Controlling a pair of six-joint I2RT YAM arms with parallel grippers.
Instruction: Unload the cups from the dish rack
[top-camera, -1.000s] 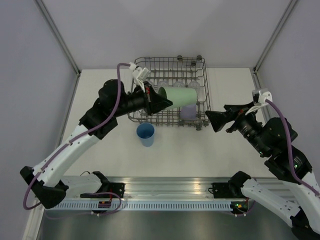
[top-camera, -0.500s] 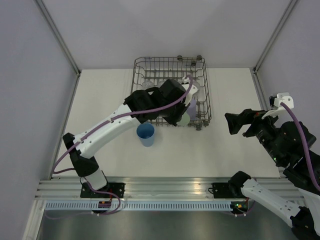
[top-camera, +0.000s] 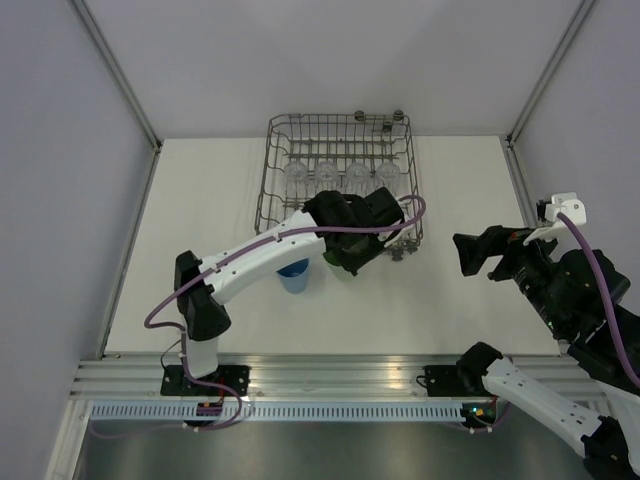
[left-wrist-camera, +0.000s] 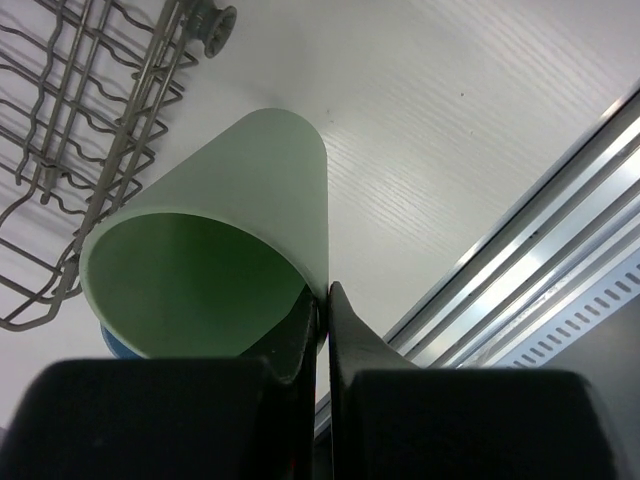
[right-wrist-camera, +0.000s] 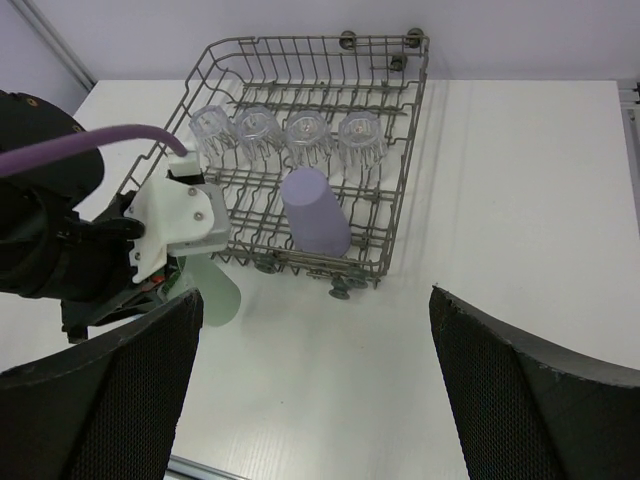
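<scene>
Left gripper (left-wrist-camera: 322, 300) is clamped tight on the wall of the green cup (left-wrist-camera: 230, 230), one finger inside the rim and one outside, with barely a sliver between them. The cup hangs tilted, mouth turned back toward the wrist. It is clear of the dish rack (top-camera: 270, 180), over the table (top-camera: 200, 200) just off the rack's near edge.

Peeking out right under it is the blue cup (top-camera: 293, 272), already standing on the table just near of the rack. Whether green is headed beside blue or into it, I can't call.

Over on the right, the right gripper (right-wrist-camera: 312, 300) hovers well apart from the rack with its jaws spread wide, holding nothing.

Scoreboard as I read it: one cup down, one in hand and out of the rack but not yet set down.

Five are left inside. The lilac cup (right-wrist-camera: 315, 225) sits mouth-down near the rack's near side. The four clear glasses (right-wrist-camera: 285, 132) line up across the far row. That makes this an early stage, with the bulk of the unloading ahead.
</scene>
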